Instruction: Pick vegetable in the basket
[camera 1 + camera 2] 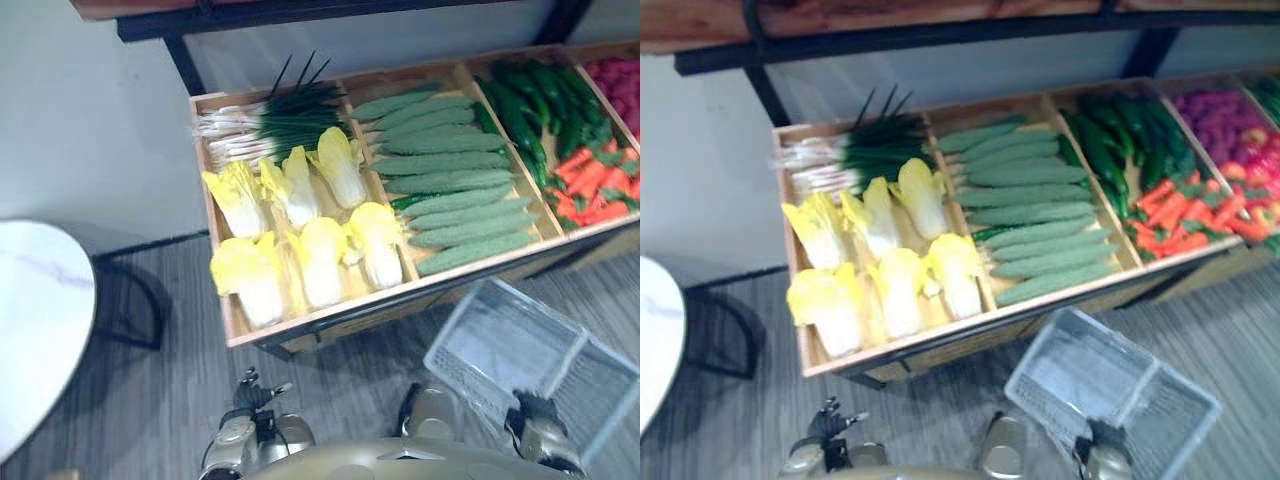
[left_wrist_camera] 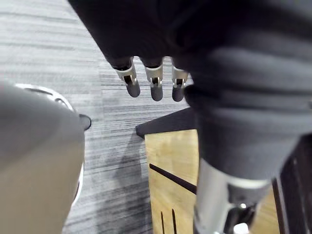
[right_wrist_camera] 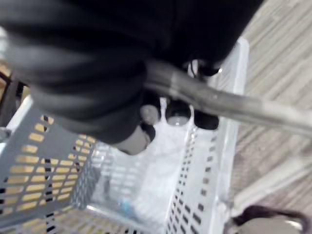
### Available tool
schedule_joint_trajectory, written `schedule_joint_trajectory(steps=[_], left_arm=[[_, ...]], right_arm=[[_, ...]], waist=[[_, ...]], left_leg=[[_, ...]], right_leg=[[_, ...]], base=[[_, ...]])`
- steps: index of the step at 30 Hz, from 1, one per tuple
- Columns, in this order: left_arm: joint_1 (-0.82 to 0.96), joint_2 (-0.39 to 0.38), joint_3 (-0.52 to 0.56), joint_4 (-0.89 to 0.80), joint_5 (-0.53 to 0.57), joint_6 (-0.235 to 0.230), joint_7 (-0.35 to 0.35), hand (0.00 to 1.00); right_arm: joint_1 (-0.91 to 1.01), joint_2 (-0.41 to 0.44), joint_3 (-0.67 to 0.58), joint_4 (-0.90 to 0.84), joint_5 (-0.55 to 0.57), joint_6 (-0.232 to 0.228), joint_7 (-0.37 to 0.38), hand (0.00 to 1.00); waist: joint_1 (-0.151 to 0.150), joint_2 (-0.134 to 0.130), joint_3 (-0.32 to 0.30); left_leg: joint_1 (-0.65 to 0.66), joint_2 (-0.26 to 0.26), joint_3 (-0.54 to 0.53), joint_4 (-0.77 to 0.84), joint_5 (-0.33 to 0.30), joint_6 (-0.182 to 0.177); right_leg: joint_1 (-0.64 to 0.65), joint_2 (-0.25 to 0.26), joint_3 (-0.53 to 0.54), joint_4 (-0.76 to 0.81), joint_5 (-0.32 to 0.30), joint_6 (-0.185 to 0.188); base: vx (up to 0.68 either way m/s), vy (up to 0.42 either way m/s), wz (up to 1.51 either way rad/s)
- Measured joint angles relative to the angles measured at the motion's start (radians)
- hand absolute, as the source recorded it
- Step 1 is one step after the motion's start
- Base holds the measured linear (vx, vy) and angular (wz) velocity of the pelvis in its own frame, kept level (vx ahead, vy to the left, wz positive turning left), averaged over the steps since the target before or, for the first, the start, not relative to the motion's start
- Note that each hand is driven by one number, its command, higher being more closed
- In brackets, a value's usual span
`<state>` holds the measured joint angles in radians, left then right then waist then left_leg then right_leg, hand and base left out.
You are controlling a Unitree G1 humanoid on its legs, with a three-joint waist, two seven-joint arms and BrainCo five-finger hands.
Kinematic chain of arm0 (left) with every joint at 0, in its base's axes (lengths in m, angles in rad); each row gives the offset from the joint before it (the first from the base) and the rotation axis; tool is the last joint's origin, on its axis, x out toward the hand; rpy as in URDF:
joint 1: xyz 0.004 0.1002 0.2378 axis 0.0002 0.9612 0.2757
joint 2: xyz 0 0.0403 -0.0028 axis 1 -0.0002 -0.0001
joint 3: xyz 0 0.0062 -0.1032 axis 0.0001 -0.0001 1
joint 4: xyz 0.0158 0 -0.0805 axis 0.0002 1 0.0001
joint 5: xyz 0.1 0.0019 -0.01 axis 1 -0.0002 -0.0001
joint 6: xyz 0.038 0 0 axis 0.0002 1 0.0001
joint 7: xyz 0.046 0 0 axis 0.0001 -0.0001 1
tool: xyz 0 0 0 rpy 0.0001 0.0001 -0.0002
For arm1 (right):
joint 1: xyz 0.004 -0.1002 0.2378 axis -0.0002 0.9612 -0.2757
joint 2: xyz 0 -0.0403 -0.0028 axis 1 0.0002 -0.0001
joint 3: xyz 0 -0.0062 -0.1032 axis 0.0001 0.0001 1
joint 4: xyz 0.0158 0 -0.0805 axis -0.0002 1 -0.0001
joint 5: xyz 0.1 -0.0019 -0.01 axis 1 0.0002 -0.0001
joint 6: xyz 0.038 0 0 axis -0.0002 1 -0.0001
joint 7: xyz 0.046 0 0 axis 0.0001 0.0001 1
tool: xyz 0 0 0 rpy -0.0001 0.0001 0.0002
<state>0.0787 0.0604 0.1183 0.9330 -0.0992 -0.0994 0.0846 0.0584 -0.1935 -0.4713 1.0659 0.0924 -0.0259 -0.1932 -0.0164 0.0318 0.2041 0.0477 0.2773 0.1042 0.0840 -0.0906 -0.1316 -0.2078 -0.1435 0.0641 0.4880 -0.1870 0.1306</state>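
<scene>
Pre-pick step: right hand (image 3: 178, 112) curled round basket (image 3: 209, 165) handle (image 3: 234, 105); left hand (image 2: 156, 80) relaxed, empty. Next: reach left hand to cabbages (image 1: 320, 260).

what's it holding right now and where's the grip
The right hand is curled round the metal handle of the basket; the left hand holds nothing.

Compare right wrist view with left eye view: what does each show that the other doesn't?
Right wrist view: the right hand up close, fingers curled round a metal handle. Left eye view: the wooden stand with cabbages, spring onions, bumpy gourds and carrots; the left hand; a white table. Both: the white basket, carried by the right hand.
</scene>
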Motion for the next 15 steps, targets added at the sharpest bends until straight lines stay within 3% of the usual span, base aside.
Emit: schedule_joint_trajectory(steps=[2,3,4,6,9,11,14,15], left_arm=[[-0.007,0.006,0.006,-0.007,0.000,-0.001,0.000,0.00],[-0.008,-0.001,0.031,-0.010,0.000,-0.005,-0.001,0.00],[-0.005,-0.005,0.047,-0.011,-0.001,-0.005,0.000,0.00],[0.025,-0.006,0.102,-0.051,-0.042,-0.008,0.001,0.00],[0.053,-0.006,0.141,-0.107,-0.083,-0.022,0.008,0.00],[0.076,-0.009,0.176,-0.203,-0.122,-0.021,0.011,0.00],[0.112,-0.009,0.214,-0.438,-0.122,-0.045,0.042,0.00],[0.115,-0.010,0.221,-0.503,-0.121,-0.047,0.052,0.00]], right_arm=[[0.011,0.014,-0.029,0.007,0.013,0.003,0.017,1.00],[0.014,0.014,-0.046,0.011,0.015,0.005,0.015,1.00],[0.014,0.014,-0.054,0.012,0.016,0.008,0.018,1.00],[0.021,0.013,-0.065,0.027,0.020,0.020,0.024,1.00],[0.026,0.013,-0.067,0.031,0.012,0.019,0.025,1.00],[0.016,-0.006,-0.055,0.029,-0.001,0.017,0.024,1.00],[0.024,-0.004,-0.026,0.032,-0.001,0.019,0.024,1.00],[0.027,-0.006,-0.026,0.031,-0.008,0.018,0.021,1.00]], waist=[[0.001,0.003,-0.005],[0.010,0.020,-0.011],[0.007,0.030,-0.014],[0.008,0.040,-0.024],[0.013,0.044,-0.037],[0.038,0.044,-0.048],[0.044,0.016,-0.066],[0.045,0.021,-0.071]], left_leg=[[0.004,0.001,-0.040,-0.019,0.054,-0.024],[0.003,0.015,-0.042,-0.028,0.074,-0.042],[0.002,0.020,-0.042,-0.038,0.090,-0.042],[-0.012,0.029,-0.035,-0.067,0.162,-0.038],[-0.053,0.027,-0.026,-0.067,0.177,-0.026],[-0.066,-0.006,0.035,-0.080,0.189,-0.013],[-0.066,-0.063,0.054,-0.148,0.252,0.012],[-0.066,-0.074,0.068,-0.153,0.249,0.014]], right_leg=[[0.038,0.000,0.012,0.008,-0.094,0.021],[0.056,0.002,-0.025,-0.005,-0.127,-0.002],[0.062,0.006,-0.039,-0.009,-0.126,-0.003],[0.088,0.017,-0.072,-0.071,-0.103,-0.014],[0.088,0.016,-0.079,-0.151,-0.065,-0.001],[0.072,-0.004,-0.050,-0.191,-0.037,-0.006],[0.079,-0.053,-0.051,-0.247,-0.002,0.011],[0.085,-0.064,-0.059,-0.261,0.012,0.013]], base=[[0.07,-0.358,0.79],[0.03,-0.316,0.70],[-0.02,-0.173,0.53],[-0.07,-0.098,0.45],[-0.05,0.048,0.10],[-0.04,0.133,-0.13],[-0.06,0.134,0.20],[-0.07,0.156,0.38]])
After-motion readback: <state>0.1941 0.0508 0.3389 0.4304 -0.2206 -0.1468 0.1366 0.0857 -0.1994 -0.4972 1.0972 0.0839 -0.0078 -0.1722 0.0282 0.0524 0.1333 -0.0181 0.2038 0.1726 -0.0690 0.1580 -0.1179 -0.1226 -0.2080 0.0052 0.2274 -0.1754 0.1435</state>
